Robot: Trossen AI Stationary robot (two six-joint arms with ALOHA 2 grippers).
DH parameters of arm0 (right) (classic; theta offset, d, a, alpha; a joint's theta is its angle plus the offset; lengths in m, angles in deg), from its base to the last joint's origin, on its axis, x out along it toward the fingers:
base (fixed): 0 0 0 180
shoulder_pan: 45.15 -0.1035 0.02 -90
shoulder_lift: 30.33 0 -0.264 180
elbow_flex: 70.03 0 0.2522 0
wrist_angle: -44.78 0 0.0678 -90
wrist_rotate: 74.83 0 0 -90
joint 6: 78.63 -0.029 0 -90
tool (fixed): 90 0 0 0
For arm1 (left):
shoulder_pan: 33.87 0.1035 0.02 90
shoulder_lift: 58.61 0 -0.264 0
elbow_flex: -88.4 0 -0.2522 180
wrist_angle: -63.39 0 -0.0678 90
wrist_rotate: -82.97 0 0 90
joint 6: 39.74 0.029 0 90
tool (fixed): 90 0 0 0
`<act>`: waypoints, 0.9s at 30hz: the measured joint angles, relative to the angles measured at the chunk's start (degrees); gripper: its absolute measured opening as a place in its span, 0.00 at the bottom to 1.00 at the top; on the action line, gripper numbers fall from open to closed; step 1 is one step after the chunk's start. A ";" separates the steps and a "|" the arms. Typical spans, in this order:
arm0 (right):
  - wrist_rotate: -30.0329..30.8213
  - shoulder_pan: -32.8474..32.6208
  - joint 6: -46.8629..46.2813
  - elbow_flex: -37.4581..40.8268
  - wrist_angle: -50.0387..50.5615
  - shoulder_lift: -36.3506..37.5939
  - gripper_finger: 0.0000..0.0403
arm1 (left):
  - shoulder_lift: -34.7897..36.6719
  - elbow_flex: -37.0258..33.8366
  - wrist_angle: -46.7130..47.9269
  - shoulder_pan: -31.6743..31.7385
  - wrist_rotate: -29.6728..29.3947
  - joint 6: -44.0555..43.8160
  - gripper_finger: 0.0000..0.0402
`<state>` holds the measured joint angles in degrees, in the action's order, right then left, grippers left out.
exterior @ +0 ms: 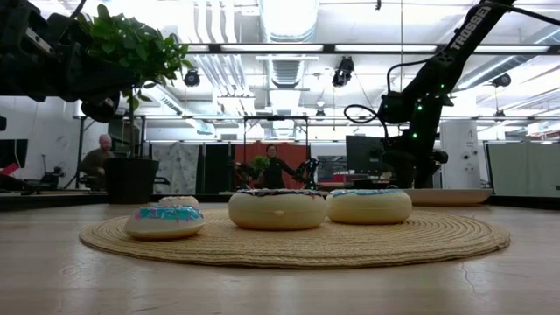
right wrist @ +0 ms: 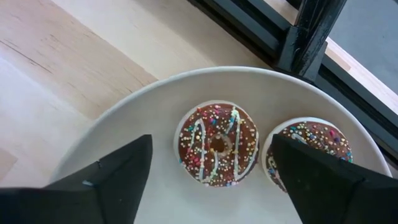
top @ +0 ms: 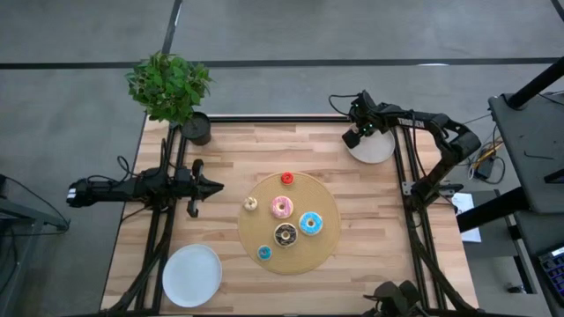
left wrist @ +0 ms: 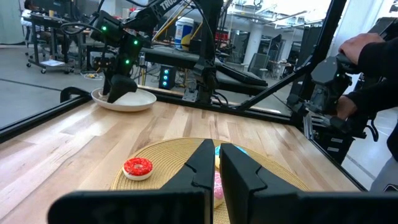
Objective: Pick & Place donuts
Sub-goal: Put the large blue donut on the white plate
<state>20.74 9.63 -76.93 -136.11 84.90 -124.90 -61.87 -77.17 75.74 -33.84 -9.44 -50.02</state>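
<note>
**Surfaces and finishes**

Pale planked wood on the bench [top: 370, 229], smooth with a faint sheen. Coarse woven fibre, matt tan, for the round mat [top: 322, 242]. Smooth, slightly glossy white on the plate [right wrist: 149, 118]. Glossy chocolate icing with white lines and rough coloured sprinkles on the two donuts [right wrist: 216, 144] there. Matt black, plastic-looking fingers [right wrist: 115, 171] on the right gripper [right wrist: 211, 180]; dark metal framing [top: 414, 238] along the bench edges.

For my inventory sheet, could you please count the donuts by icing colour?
brown donuts: 3 (two on the plate, one on the mat)
blue donuts: 2
pink donut: 1
red donut: 1
cream donut: 1
Total: 8
</note>
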 joint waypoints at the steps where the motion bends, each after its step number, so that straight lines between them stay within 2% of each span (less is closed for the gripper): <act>1: -0.01 0.00 0.02 0.00 0.00 0.10 0.81 | 0.02 0.00 0.00 -0.02 0.00 0.00 0.00; 12: -0.10 0.02 0.48 0.00 0.30 2.65 0.81 | 0.01 0.00 0.00 -0.02 0.00 -0.01 0.00; 16: -3.40 -0.56 0.23 0.00 0.47 4.30 0.81 | 0.01 0.00 0.00 -0.01 0.00 -0.01 0.00; 27: -5.88 -8.14 0.24 0.00 0.86 10.61 0.81 | 0.01 0.00 0.00 -0.02 0.00 0.00 0.00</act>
<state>14.87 1.49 -76.69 -136.11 85.76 -114.29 -61.86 -77.17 75.74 -33.85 -9.45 -50.03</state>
